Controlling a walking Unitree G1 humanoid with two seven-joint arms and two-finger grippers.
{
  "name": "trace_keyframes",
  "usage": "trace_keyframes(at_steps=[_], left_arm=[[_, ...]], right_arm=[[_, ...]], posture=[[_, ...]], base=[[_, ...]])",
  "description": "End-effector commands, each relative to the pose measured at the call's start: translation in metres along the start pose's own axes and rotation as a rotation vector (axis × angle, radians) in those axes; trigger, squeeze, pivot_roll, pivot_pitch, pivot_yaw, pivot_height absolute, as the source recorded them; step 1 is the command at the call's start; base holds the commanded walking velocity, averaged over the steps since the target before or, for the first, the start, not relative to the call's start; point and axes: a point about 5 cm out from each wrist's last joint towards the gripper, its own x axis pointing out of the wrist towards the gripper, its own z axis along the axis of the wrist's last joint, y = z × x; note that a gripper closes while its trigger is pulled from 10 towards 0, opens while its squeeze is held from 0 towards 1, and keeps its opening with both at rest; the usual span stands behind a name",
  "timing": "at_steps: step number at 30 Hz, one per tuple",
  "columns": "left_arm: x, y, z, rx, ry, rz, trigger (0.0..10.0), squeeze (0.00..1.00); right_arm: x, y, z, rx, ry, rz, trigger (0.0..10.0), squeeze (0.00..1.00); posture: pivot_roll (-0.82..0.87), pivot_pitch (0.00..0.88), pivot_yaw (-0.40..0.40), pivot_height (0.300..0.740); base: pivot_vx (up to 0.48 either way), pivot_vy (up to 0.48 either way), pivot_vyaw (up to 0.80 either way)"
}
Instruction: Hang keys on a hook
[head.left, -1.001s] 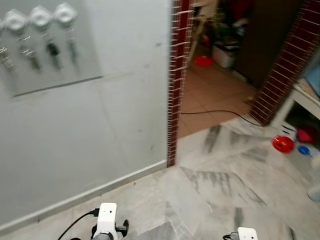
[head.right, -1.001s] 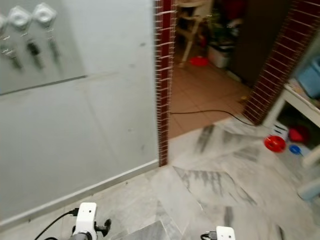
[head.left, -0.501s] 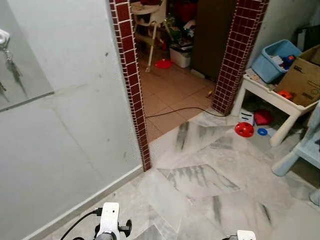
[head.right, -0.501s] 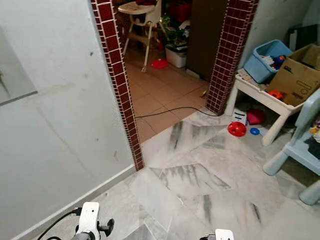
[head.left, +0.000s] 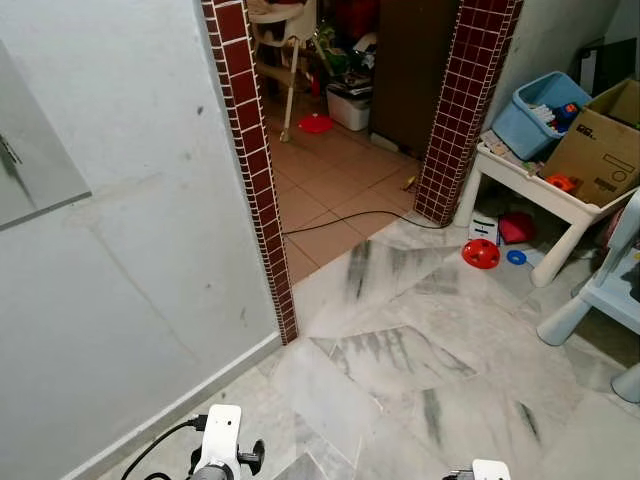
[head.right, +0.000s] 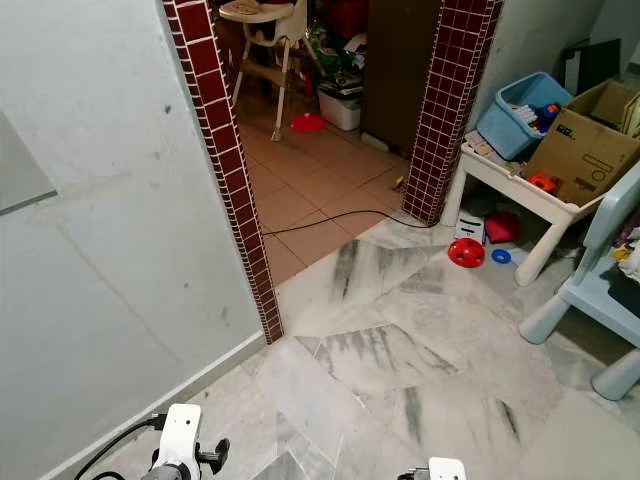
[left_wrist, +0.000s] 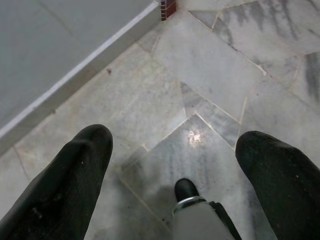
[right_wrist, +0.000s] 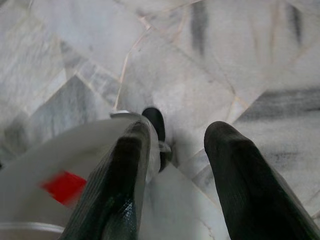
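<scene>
From the head camera I look down at a marble floor (head.left: 420, 340), pale grey slabs with dark veining set at angles. A plain grey wall (head.left: 130, 250) takes up my left side, ending in a pillar (head.left: 255, 170) faced with small maroon tiles; a second tiled pillar (head.left: 465, 100) stands beyond a doorway onto a terracotta-tiled room with a high chair (head.right: 262, 40) and a black cable (head.left: 350, 222) trailing across the threshold. On the right a white tabletop (head.left: 540, 195) carries a blue bin (head.left: 545, 112) and a cardboard box (head.left: 600, 145); a red ball (head.left: 481, 254) lies on the floor by its leg, next to a pale blue chair (head.right: 600, 290).

At the far left edge of the left eye view I can see a grey panel (head.left: 35, 160) on the wall with a dark hanging shape on it; I cannot tell whether that is the keys or a hook. I make out no keys elsewhere.

The wrist cameras add what the head view cuts off. The left end effector (left_wrist: 180, 165) hangs over the floor near the skirting, its matte black fingers (left_wrist: 75, 175) spread wide with nothing between them. The right end effector (right_wrist: 175, 165) also hangs over the marble, its ribbed fingers (right_wrist: 235, 170) parted and holding nothing; a silver robot part with a blurred red mark lies behind one finger.
</scene>
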Motion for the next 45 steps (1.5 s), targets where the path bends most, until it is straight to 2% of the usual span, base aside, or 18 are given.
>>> trace_keyframes(at_steps=[1,34,45], left_arm=[[0.0006,-0.0015,0.0011,-0.014,0.002,-0.001,10.0,0.0],[0.0003,0.0005,0.0002,-0.026,0.007,0.006,10.0,0.0],[0.0006,-0.0009,0.0017,-0.002,-0.001,-0.01,10.0,0.0]], right_arm=[[-0.0009,-0.0002,-0.0035,0.005,0.014,-0.001,10.0,0.0],[-0.0015,-0.001,-0.0053,0.016,0.017,-0.007,10.0,0.0],[-0.0016,-0.0005,-0.0058,0.015,0.018,-0.006,10.0,0.0]], posture=[[-0.08,0.021,0.054,0.74],[-0.08,0.043,0.054,0.74],[-0.08,0.036,0.055,0.74]], base=[[0.0,0.0,-0.68],[0.0,0.0,-0.66],[0.0,-0.044,-0.64]])
